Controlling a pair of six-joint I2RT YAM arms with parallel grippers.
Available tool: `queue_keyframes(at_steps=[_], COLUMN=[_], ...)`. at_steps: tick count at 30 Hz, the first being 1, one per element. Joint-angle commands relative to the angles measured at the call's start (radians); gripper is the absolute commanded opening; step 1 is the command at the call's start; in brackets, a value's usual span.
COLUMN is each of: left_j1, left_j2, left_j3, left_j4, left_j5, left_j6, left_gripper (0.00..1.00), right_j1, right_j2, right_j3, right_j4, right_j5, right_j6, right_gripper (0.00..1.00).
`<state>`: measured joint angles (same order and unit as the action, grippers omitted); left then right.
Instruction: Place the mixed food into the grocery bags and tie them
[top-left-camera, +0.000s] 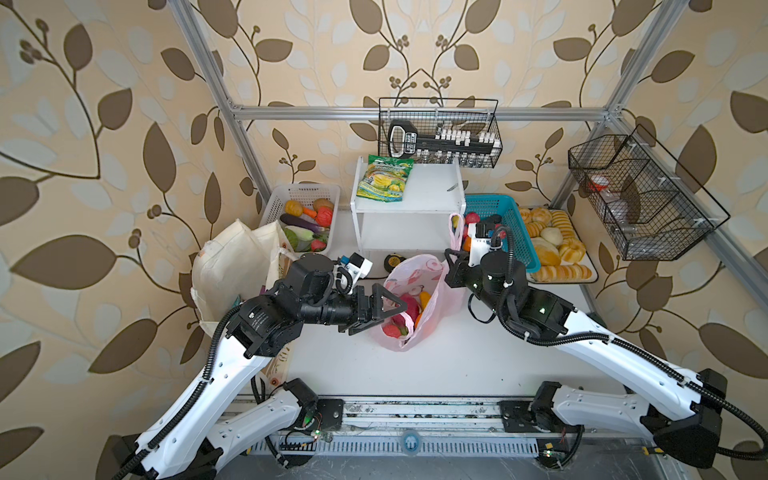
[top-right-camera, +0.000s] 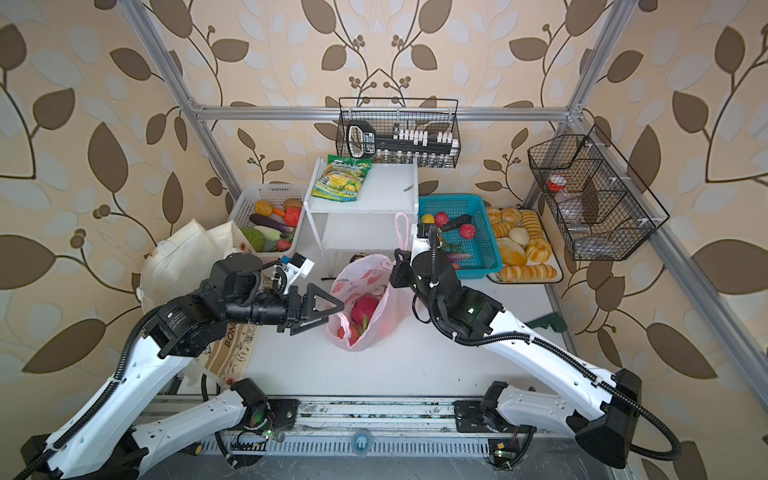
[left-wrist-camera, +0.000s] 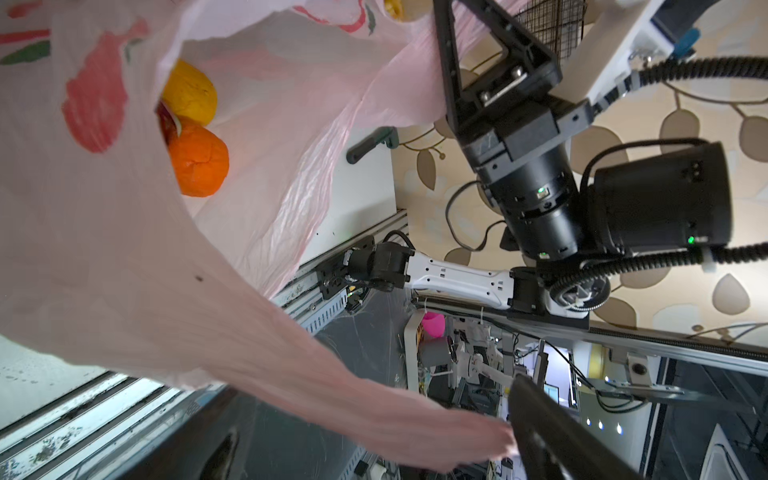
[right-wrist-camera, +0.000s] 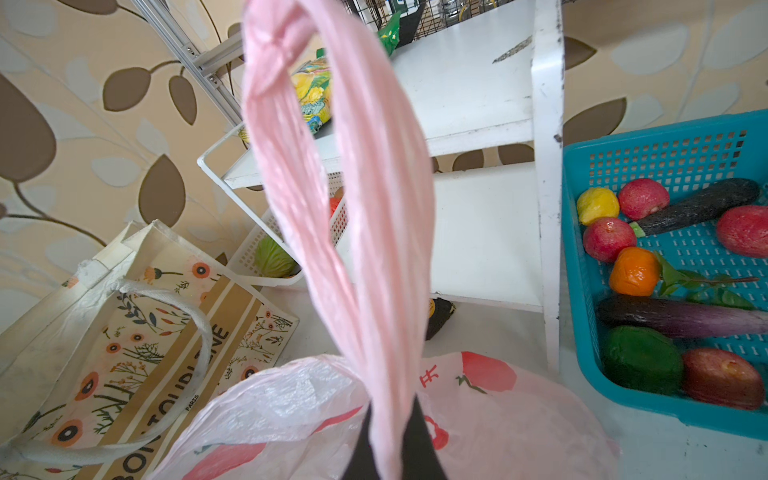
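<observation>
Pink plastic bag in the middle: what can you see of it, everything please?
The pink plastic bag is thin, translucent and crinkled, with red fruit prints. It stands open-mouthed on the white table, untied. Inside lie a magenta dragon fruit, an orange fruit, a yellow fruit and a red fruit. The right gripper pinches one loop handle upright; the other handle stretches to a finger of the open left gripper.
</observation>
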<state>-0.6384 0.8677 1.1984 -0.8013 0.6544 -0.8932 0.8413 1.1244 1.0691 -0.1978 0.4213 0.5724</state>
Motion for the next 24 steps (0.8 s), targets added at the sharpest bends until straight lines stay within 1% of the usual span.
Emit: queue_keyframes(at_steps=[1,2,3,5,8,10,12,13,14,15,17,18,21,24], left_j1=[-0.037,-0.046,-0.059,-0.096,-0.16,-0.174,-0.175,-0.174,-0.174,-0.174,-0.175,-0.173,-0.173,-0.173], left_j2=[-0.034,-0.032,-0.027,-0.013,0.022,0.045,0.046,0.038,0.027,0.019,0.02,0.026,0.064,0.134], left_j3=[-0.004,-0.003,-0.013,-0.041,-0.035,-0.002,0.033,0.037,0.038,0.033,0.044,0.063,0.161,0.317], left_j4=[0.076,0.082,0.112,0.175,0.18,0.144,0.111,0.125,0.157,0.202,0.25,0.247,0.183,0.027], left_j5=[-0.007,-0.032,-0.048,-0.078,-0.157,-0.224,-0.318,-0.344,-0.366,-0.373,-0.388,-0.398,-0.417,-0.467], left_j6=[-0.002,-0.003,-0.041,-0.078,-0.062,-0.032,-0.017,-0.016,0.004,0.011,0.018,0.035,0.117,0.222], left_gripper=[0.99,0.99,0.99,0.99,0.97,0.92,0.75,0.65,0.52,0.36,0.16,0.11,0.11,0.12], right_j1=[-0.008,-0.011,-0.011,-0.011,-0.012,-0.012,-0.01,-0.01,-0.01,-0.009,-0.008,-0.006,0.005,0.02], right_j2=[0.008,0.01,0.011,0.012,0.014,0.009,0.001,-0.004,-0.014,-0.022,-0.044,-0.055,-0.085,-0.138], right_j3=[0.046,0.049,0.049,0.051,0.058,0.056,0.05,0.047,0.044,0.038,0.025,0.02,0.022,0.011], right_j4=[0.014,0.014,0.015,0.02,0.017,0.012,0.004,-0.004,-0.013,-0.02,-0.029,-0.038,-0.095,-0.147], right_j5=[-0.01,-0.011,-0.012,-0.015,-0.026,-0.028,-0.022,-0.018,-0.011,-0.003,0.008,0.014,0.04,0.086], right_j6=[-0.003,-0.003,-0.005,-0.005,-0.004,-0.006,-0.008,-0.008,-0.009,-0.01,-0.009,-0.009,-0.02,-0.031], right_gripper=[0.0,0.0,0.0,0.0,0.0,0.0,0.0,0.0,0.0,0.0,0.0,0.0,0.0,0.0])
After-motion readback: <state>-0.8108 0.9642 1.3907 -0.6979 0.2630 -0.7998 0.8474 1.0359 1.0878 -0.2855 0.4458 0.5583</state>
